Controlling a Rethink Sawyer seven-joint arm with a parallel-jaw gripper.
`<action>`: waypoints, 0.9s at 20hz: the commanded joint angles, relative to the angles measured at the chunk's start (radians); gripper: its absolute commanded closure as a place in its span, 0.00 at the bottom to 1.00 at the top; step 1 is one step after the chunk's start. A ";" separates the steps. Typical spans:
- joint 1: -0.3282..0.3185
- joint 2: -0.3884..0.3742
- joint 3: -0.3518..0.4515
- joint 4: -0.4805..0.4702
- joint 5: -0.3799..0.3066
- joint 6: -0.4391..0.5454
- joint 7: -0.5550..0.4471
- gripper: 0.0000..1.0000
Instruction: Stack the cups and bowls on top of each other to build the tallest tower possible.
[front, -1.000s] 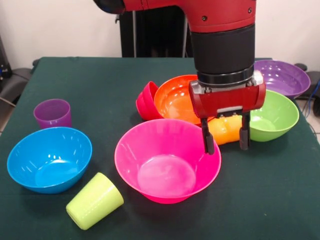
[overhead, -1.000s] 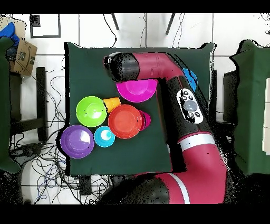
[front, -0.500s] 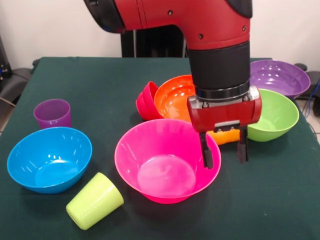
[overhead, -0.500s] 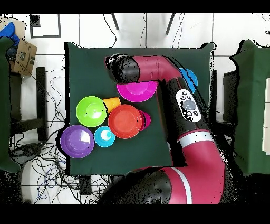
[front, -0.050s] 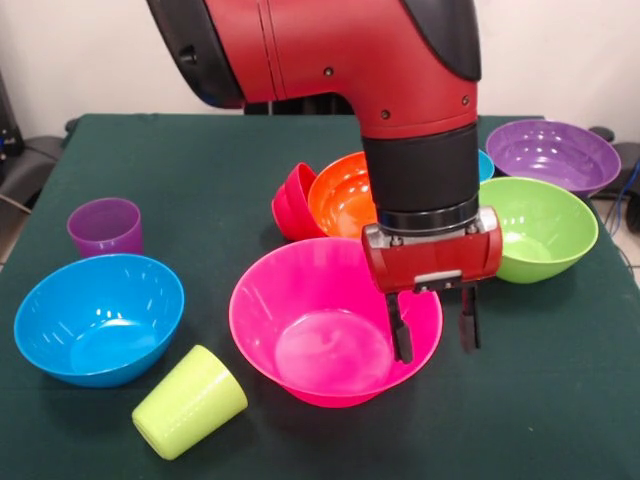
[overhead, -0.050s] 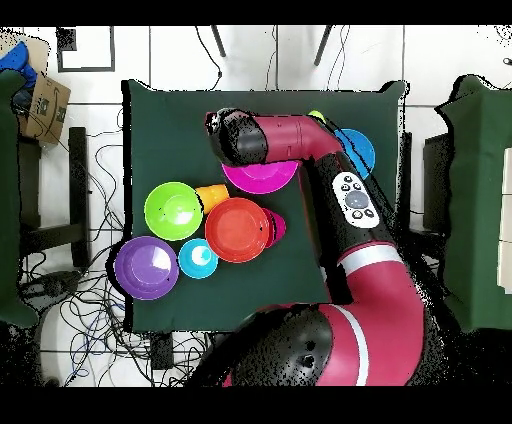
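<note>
My gripper is open, both fingers in the air above the table, near the big pink bowl's front right. Behind it the orange bowl stands with the small red bowl tipped against its left side. The orange cup shows only from overhead, beside the pink bowl. A lime green cup lies on its side at the front left, and a purple cup stands upright at far left. The bowls sit singly and no tower is in view.
A blue bowl sits at front left. A lime green bowl and a purple bowl sit at right, with a sliver of the small light blue bowl behind the arm. Dark green cloth covers the table.
The arm has come down. The gripper moved almost straight down near the pink bowl's front right, still open. The orange cup is now hidden in the front view.
</note>
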 joint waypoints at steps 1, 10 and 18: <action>0.007 -0.005 -0.020 0.070 -0.101 -0.036 -0.080 0.00; 0.013 -0.052 -0.052 0.108 -0.135 -0.057 -0.037 0.00; 0.006 -0.072 -0.050 0.124 -0.128 -0.029 -0.030 1.00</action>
